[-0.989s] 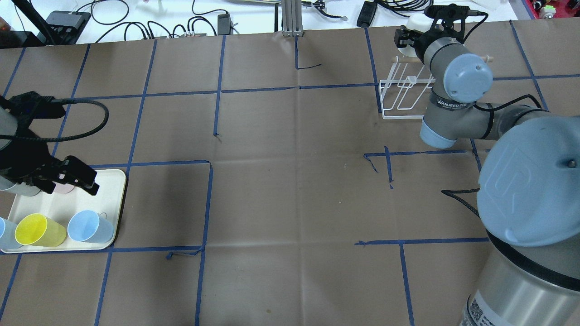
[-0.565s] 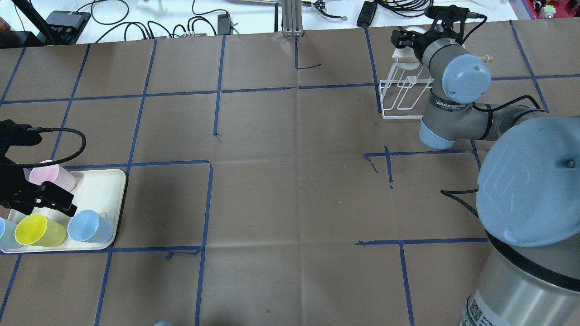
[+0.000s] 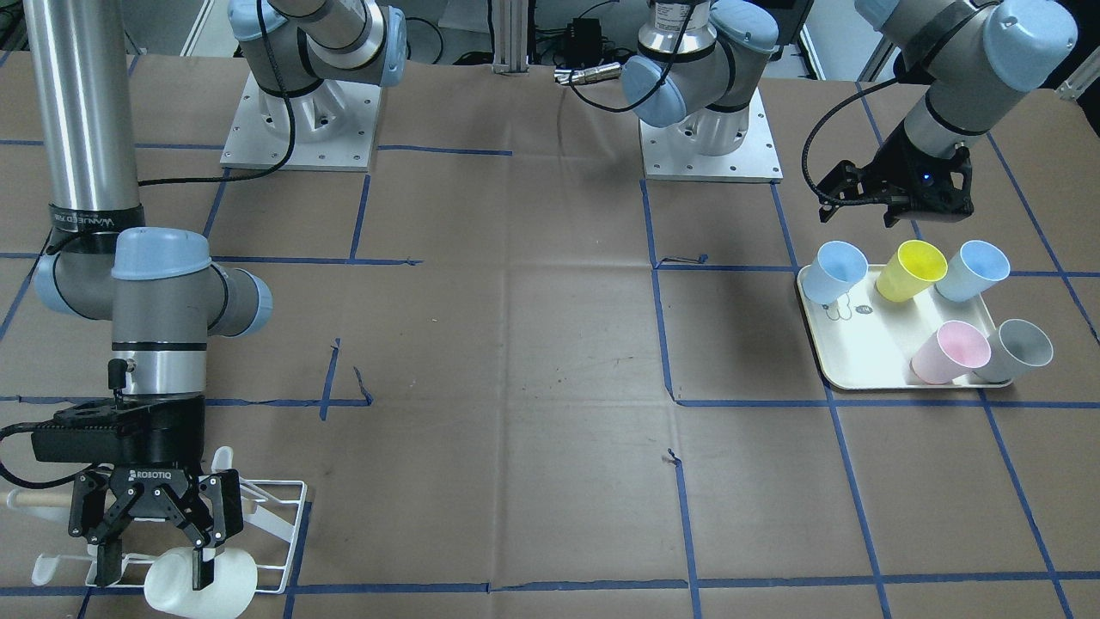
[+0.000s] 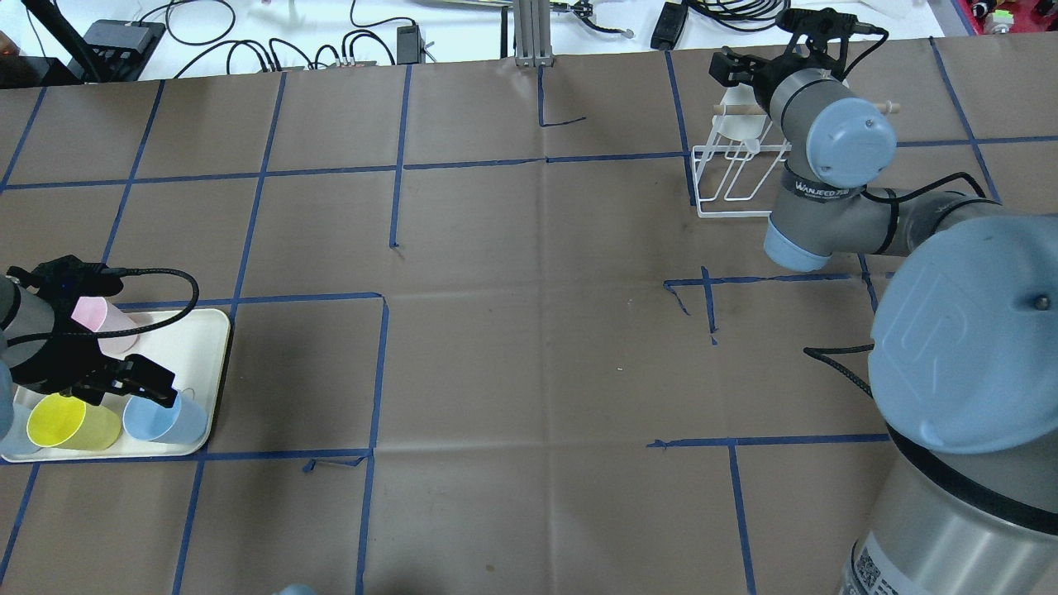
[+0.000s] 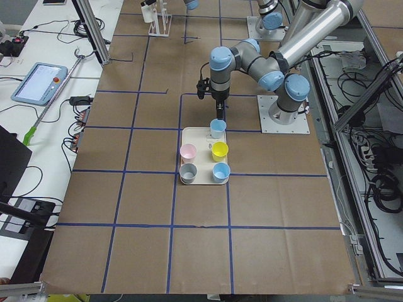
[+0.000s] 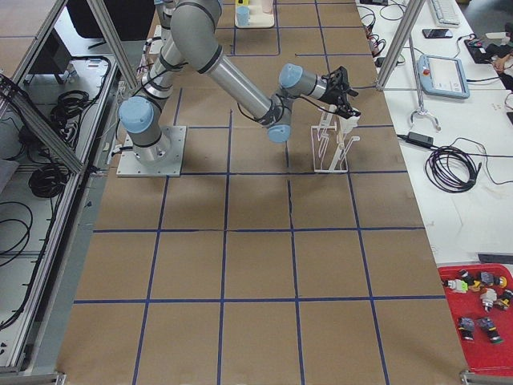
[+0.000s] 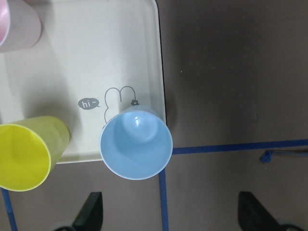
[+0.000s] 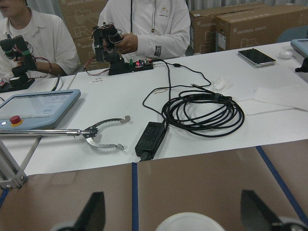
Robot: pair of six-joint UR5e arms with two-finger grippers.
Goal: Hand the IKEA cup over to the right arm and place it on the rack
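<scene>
The white IKEA cup (image 3: 193, 587) lies tilted at the near end of the white wire rack (image 3: 279, 524), by its wooden dowel (image 3: 34, 499). My right gripper (image 3: 155, 559) hangs over the cup, open. In the right wrist view its fingers (image 8: 94, 211) stand wide apart, with the cup's rim (image 8: 190, 222) low between them. In the overhead view the rack (image 4: 736, 178) and cup (image 4: 738, 124) sit under the right gripper (image 4: 734, 76). My left gripper (image 4: 124, 384) is open and empty over the cream tray (image 4: 207, 347), just before a light-blue cup (image 7: 136, 143).
The tray (image 3: 859, 344) holds a light-blue cup (image 3: 838, 271), a yellow cup (image 3: 915, 268), another light-blue cup (image 3: 971, 269), a pink cup (image 3: 945, 351) and a grey cup (image 3: 1018, 348). Cables and operators sit beyond the table's far edge (image 8: 202, 115).
The white cup came down from beside the right gripper onto the rack. My left gripper moved down over the tray, from near the pink cup to the yellow and blue cups.
</scene>
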